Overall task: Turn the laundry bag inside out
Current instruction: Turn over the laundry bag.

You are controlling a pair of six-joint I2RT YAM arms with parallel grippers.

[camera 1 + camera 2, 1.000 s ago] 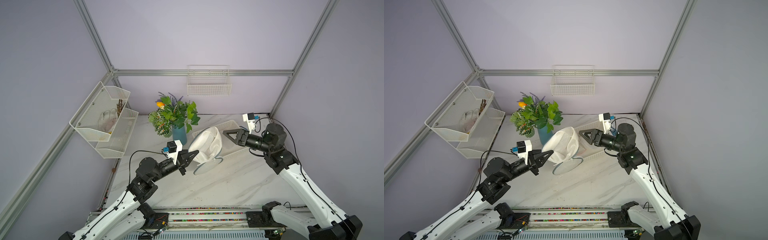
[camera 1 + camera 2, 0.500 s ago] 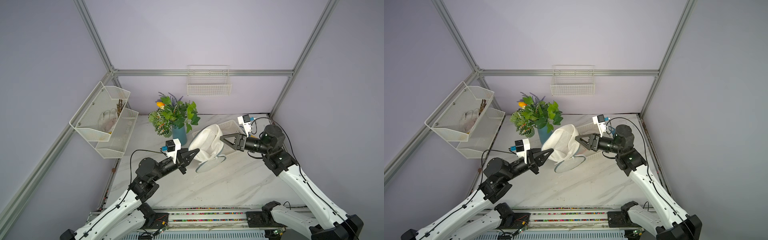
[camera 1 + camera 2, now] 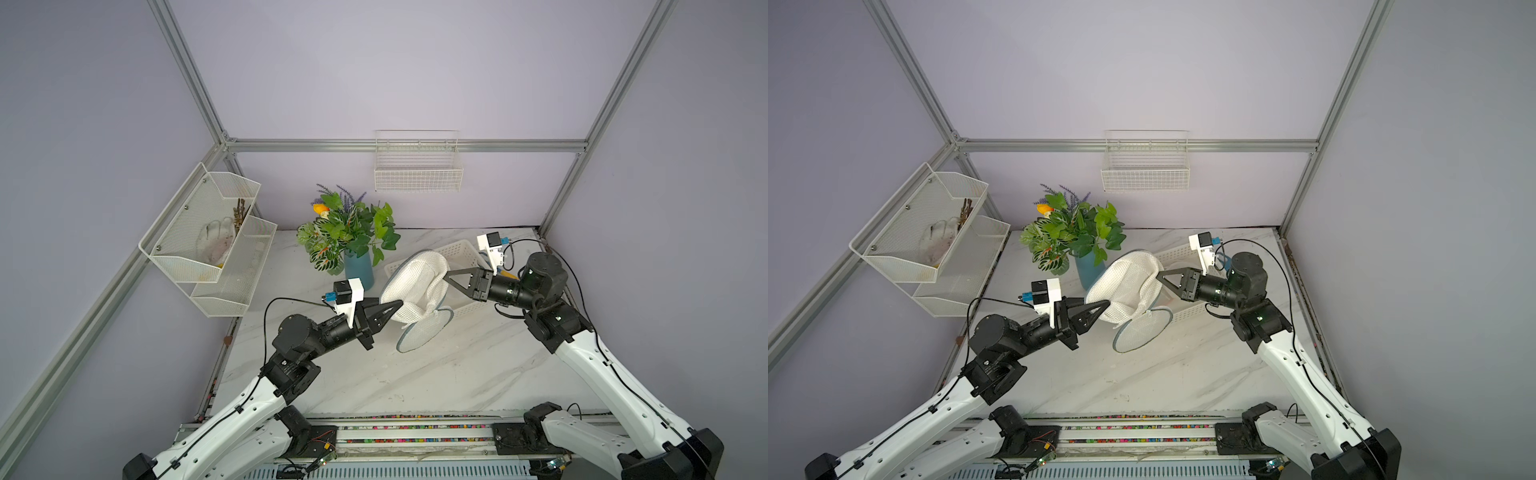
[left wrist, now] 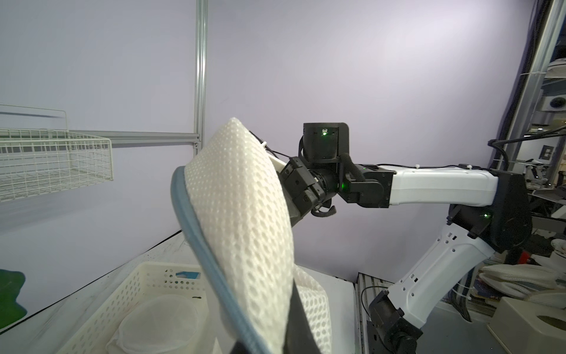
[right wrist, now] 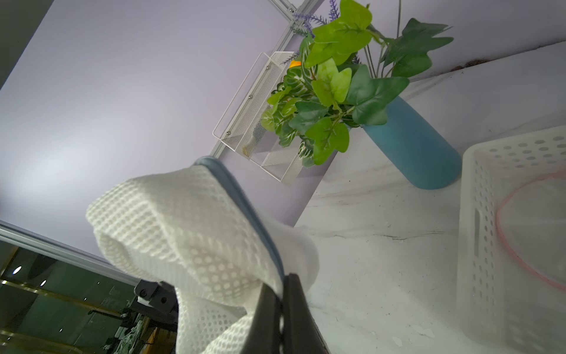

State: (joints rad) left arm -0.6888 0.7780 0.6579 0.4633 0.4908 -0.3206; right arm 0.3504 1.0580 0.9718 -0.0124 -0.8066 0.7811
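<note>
Right wrist view: the right fingers [image 5: 295, 315] are clenched on a fold of the white honeycomb-mesh laundry bag with blue-grey piped rim [image 5: 183, 230] — the mesh is pinched between the two dark pads with no gap showing. Left wrist view: one dark pad of the left fingers [image 4: 295, 321] lies against the mesh of the laundry bag [image 4: 242, 214], and the bag's blue-grey rim curves across the foreground. In both top views the left fingers [image 3: 382, 311] [image 3: 1090, 311] are closed to a point on the near-left edge of the laundry bag [image 3: 417, 286] [image 3: 1127, 286], and the right fingers [image 3: 459, 278] [image 3: 1171, 278] are closed to a point on its far-right edge. The bag is held between the two arms above the white marble-pattern table [image 3: 415, 374], with the bunched mesh uppermost and a round, blue-rimmed mesh panel hanging below it — whether that panel touches the table cannot be told. The bag hangs just in front of the white perforated plastic basket [image 3: 461, 253] and just beside the blue vase of green artificial foliage [image 3: 359, 270]. A white wire basket [image 3: 417, 170] is mounted on the rear wall.
</note>
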